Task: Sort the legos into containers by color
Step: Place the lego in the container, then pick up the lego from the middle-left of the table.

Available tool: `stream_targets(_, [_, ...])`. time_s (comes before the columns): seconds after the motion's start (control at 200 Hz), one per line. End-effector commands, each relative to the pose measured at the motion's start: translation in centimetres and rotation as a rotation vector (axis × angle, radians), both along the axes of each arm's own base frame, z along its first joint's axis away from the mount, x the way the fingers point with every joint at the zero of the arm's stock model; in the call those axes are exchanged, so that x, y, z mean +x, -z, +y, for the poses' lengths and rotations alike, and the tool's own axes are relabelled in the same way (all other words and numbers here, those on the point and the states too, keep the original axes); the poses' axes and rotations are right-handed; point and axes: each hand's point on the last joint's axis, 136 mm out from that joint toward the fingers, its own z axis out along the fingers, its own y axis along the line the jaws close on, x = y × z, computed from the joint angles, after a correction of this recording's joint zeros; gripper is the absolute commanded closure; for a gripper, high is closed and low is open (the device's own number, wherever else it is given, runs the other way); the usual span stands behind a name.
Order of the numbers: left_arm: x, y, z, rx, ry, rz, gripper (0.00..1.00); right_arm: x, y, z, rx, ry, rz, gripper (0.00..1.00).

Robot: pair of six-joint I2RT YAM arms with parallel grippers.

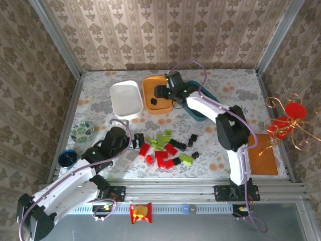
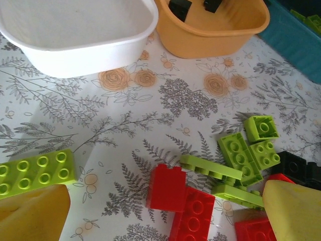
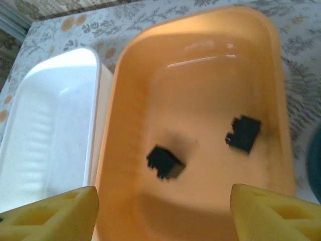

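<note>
The sorting looks to be in its early part. The shallow orange plastic tray (image 3: 200, 100) holds two small black plastic bricks (image 3: 244, 133), lying apart on its floor. The right gripper (image 3: 163, 216) hangs above them with its yellow pads (image 3: 50, 213) spread apart and nothing between them. At the edge of the left wrist view, the dark teal plastic tray (image 2: 296, 45) shows a few lime green pieces inside, though how many I cannot tell. The shallow white plastic tray (image 1: 126, 99), just beside the orange one, shows no brick in it, so red appears not yet started. Most of the work is left: a loose heap of red, lime green and black plastic bricks (image 1: 163, 150) lies on the floral-patterned table (image 1: 230, 85). The left gripper (image 2: 160, 213) hovers low over it, jaws wide apart and gripping nothing, with one lime green eight-stud brick (image 2: 35, 173) just beside its left pad. No brand, label or writing can be read anywhere; any lettering on the studs is too small to tell.
</note>
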Motion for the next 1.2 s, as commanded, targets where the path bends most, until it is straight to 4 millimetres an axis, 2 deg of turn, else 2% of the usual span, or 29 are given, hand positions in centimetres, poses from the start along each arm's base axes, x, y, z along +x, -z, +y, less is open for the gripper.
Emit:
stream_targets(0.0, [-0.4,0.1,-0.4,-0.012,0.023,0.052,0.02,-3.4,-2.9,-0.6,0.036,-0.046,-0.042,0.29])
stream_targets(0.09, [-0.9,1.6,0.2,0.024,-0.004,0.114,0.04,-6.4,-1.9,-1.8,0.04,-0.054,-0.029,0.29])
stream_targets(0.19, [-0.9,3.7,2.9,0.109,-0.137,0.183,0.03,-9.3,-0.1,-3.2,0.047,-0.055,0.006,0.29])
stream_targets(0.285, [-0.3,5.0,5.0,0.127,-0.238,0.213,0.01,-11.0,1.0,-4.2,0.051,-0.044,0.022,0.29])
stream_targets(0.355, [0.5,5.1,6.0,0.13,-0.286,0.207,0.0,-11.8,1.2,-4.6,0.055,-0.046,0.022,0.29])
stream_targets(0.525, [2.9,5.0,8.0,0.175,-0.386,0.154,0.0,-12.6,0.8,-5.1,0.067,-0.043,0.01,0.29])
stream_targets(0.62, [4.0,6.4,8.4,0.185,-0.406,0.181,0.03,-12.9,0.2,-5.4,0.072,-0.042,-0.005,0.29])
stream_targets(0.645, [4.4,6.9,9.1,0.187,-0.43,0.192,0.04,-13.0,0.2,-5.4,0.071,-0.043,-0.005,0.29])
stream_targets(0.765, [5.6,8.6,9.1,0.216,-0.439,0.216,0.05,-13.4,-0.6,-5.9,0.07,-0.04,-0.022,0.29])
stream_targets(0.905, [6.0,10.9,9.6,0.254,-0.47,0.266,0.09,-13.6,-1.4,-6.6,0.076,-0.028,-0.043,0.29])
stream_targets(1.03, [6.1,12.5,9.3,0.241,-0.46,0.302,0.14,-13.7,-1.9,-7.4,0.081,-0.01,-0.054,0.29])
stream_targets(1.165, [6.3,12.9,8.8,0.237,-0.442,0.308,0.21,-13.6,-1.7,-7.9,0.081,0.001,-0.05,0.29])
stream_targets(1.175, [6.3,12.9,8.8,0.238,-0.442,0.307,0.22,-13.7,-2.6,-8.0,0.091,0.001,-0.069,0.29])
stream_targets(1.195, [6.4,12.9,8.8,0.235,-0.441,0.307,0.23,-13.8,-2.8,-8.0,0.096,0.001,-0.075,0.29])
